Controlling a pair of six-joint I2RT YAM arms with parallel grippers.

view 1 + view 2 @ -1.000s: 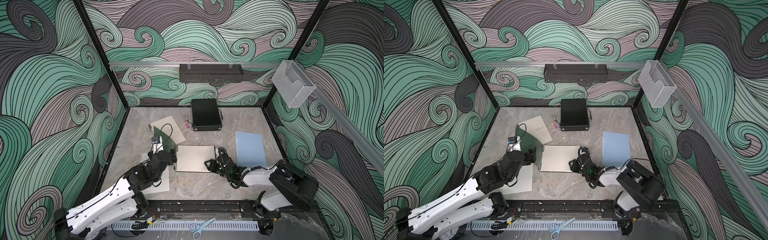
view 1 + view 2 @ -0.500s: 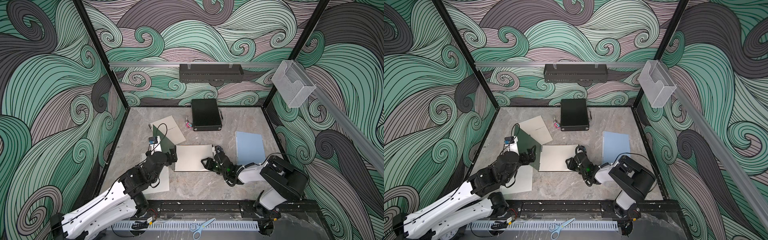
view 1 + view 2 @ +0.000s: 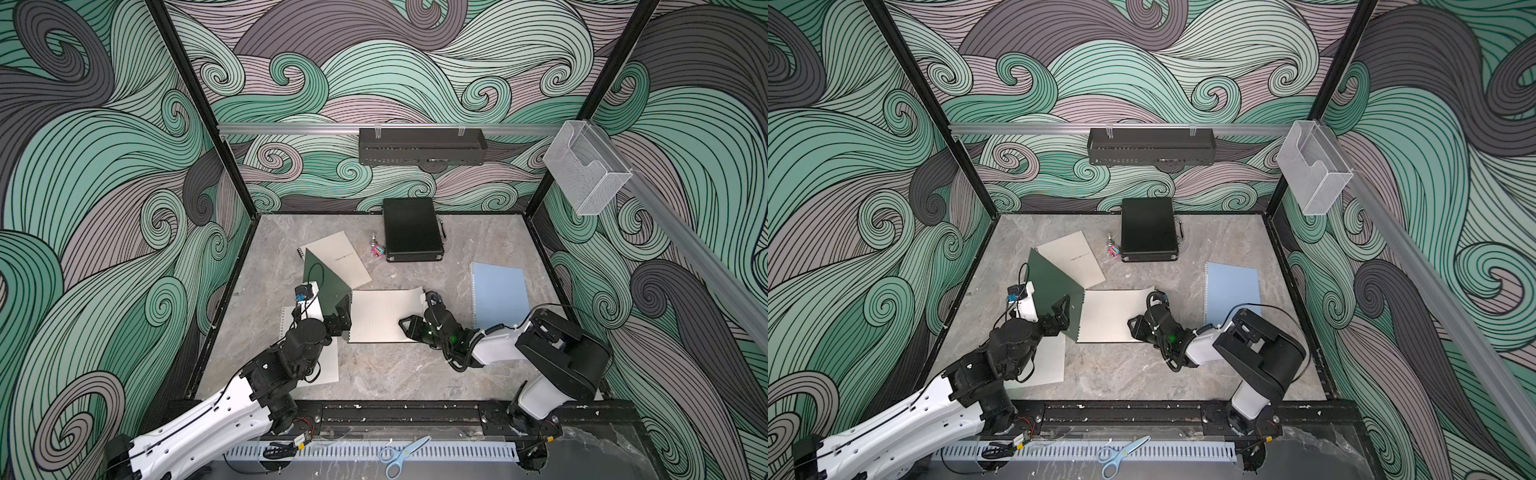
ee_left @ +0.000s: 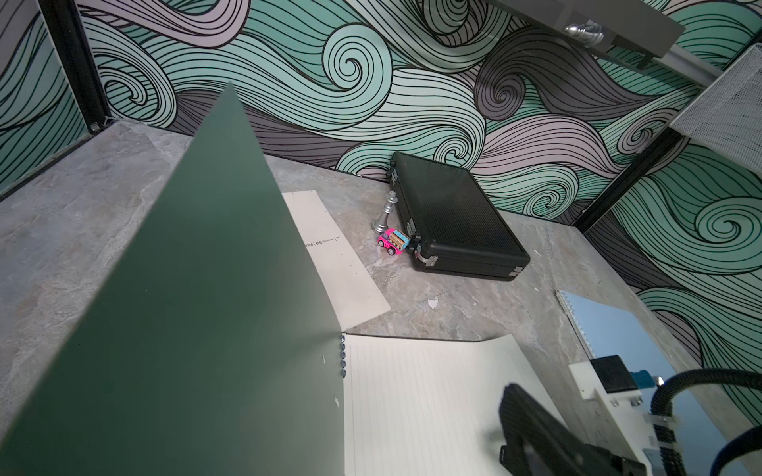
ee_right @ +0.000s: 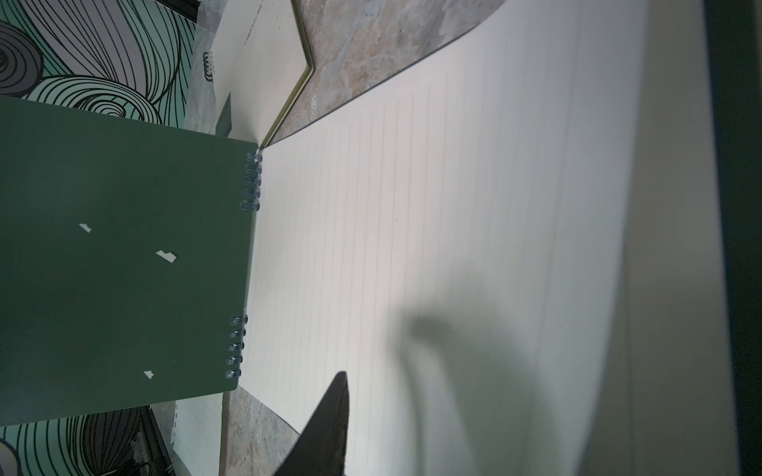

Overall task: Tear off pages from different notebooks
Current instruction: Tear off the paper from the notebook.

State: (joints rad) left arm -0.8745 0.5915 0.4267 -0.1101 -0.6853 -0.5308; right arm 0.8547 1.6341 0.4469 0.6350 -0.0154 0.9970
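A loose page (image 3: pixel 328 365) is lying near the front-left corner of the bench (image 3: pixel 395 374), partly under the left arm (image 3: pixel 232 399). Just right of it, the left gripper (image 3: pixel 1061 313), fingers spread, is resting against the raised cover (image 3: pixel 328 278) of the dark green notebook (image 4: pixel 185 309); the beige notebook (image 3: pixel 336 257) is lying behind. The spiral (image 5: pixel 251 181) is running front to rear, and the lined page (image 3: pixel 382 316) is stretching rightward from it to the right gripper (image 3: pixel 411 326), the nearer one, at its free edge. Whether that gripper is pinching the sheet, I cannot tell. The black case (image 3: pixel 411 235) at the rear edge is sitting shut, contents hidden. The light blue notebook (image 3: pixel 498 295) is lying closed near the right edge.
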